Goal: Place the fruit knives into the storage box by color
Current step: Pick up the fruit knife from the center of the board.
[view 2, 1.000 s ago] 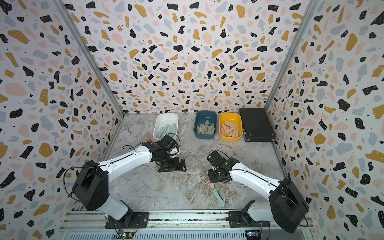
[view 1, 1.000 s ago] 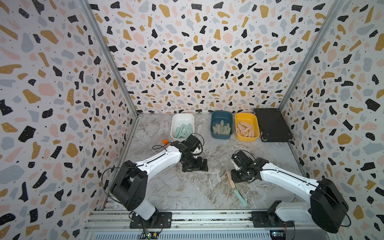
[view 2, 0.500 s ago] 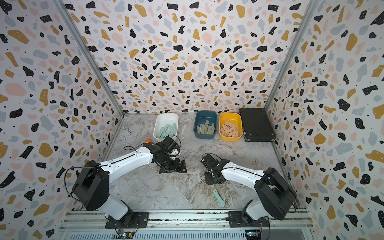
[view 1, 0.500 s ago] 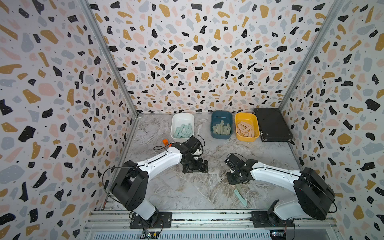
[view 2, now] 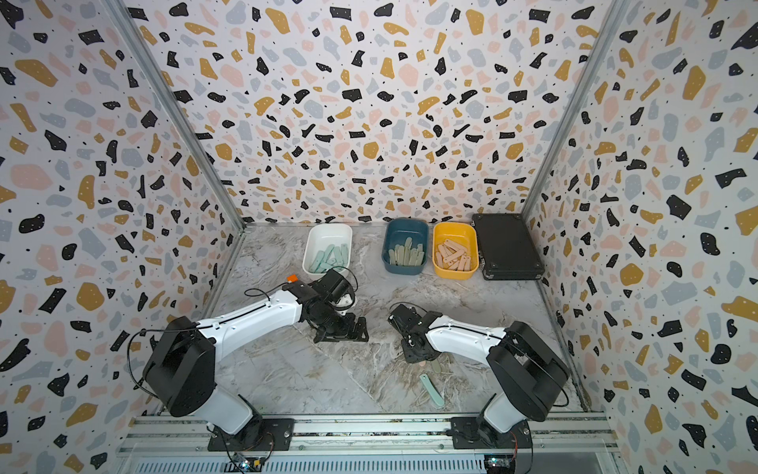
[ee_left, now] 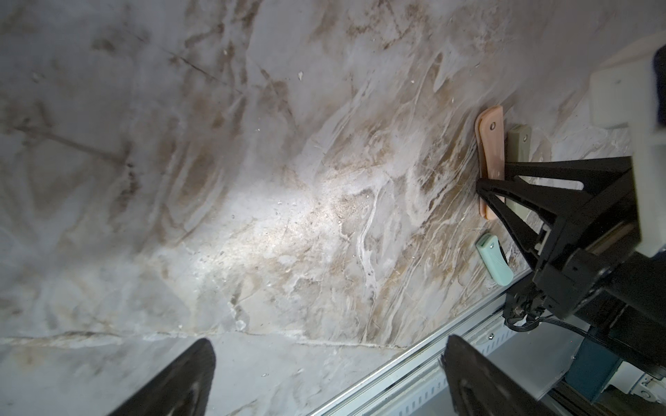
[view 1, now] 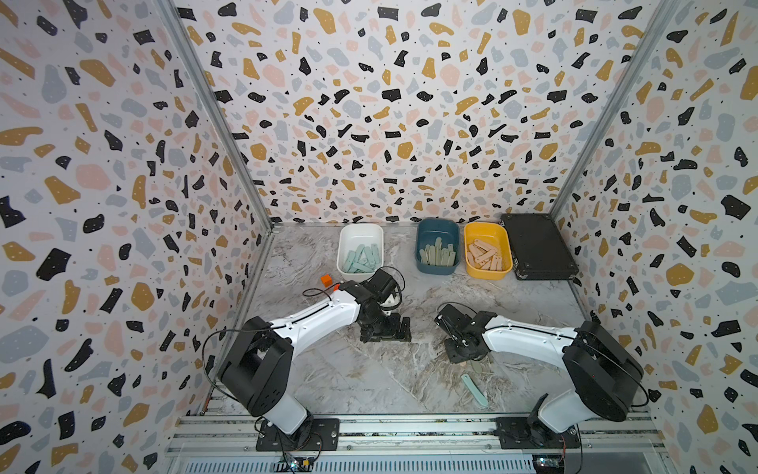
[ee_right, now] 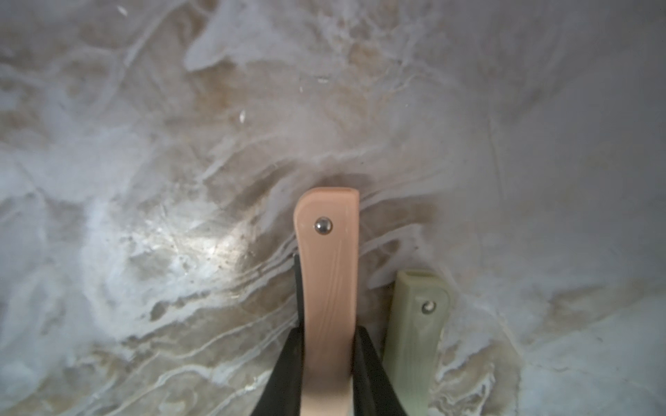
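Marble (ee_right: 144, 151): pink knife (ee_right: 328, 288) between right fingers (ee_right: 286, 371)

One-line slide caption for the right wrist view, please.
Right gripper closed on a peach-pink fruit knife, with a sage green knife lying alongside on the marbled table.

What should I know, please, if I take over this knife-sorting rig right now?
Left gripper: open, empty, over bare table.
Right gripper: shut on a peach-pink knife, low at the table; a sage green knife lies right beside it.
Done: white tub holds mint-blue knives, teal tub green ones, yellow tub pink ones.
Left: gripped knife to yellow, sage green knife to teal, loose mint-blue knife near the front rail to white.
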### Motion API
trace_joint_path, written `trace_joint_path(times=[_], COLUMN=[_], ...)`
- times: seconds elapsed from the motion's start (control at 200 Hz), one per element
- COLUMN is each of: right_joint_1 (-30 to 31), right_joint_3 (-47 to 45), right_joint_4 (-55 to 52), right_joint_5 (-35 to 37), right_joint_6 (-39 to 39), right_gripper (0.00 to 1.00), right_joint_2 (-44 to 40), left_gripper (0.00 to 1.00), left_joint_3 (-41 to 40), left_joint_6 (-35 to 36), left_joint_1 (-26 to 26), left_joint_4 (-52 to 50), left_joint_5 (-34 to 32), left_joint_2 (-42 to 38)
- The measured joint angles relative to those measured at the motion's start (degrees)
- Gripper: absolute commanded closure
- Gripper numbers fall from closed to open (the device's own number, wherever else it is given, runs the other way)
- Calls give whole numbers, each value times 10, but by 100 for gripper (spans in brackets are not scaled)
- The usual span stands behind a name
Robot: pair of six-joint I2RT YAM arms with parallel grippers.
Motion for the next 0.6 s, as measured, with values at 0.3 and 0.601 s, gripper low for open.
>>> trace_joint_path(times=[0.3,0.601], right_joint_1=[0,0], right_joint_3=[7,47], right_joint_4=[-28,-75], right_joint_5=[7,18], right_joint_6=[11,10], right_gripper=[90,90], right_joint_2=[1,-5], left_gripper=[1,1], left_joint_3=[0,0], left_joint_6=[1,3], left_joint_1=[0,0], left_joint_4=[2,1], left_joint_5=[-10,-14], left_joint_2=[0,0])
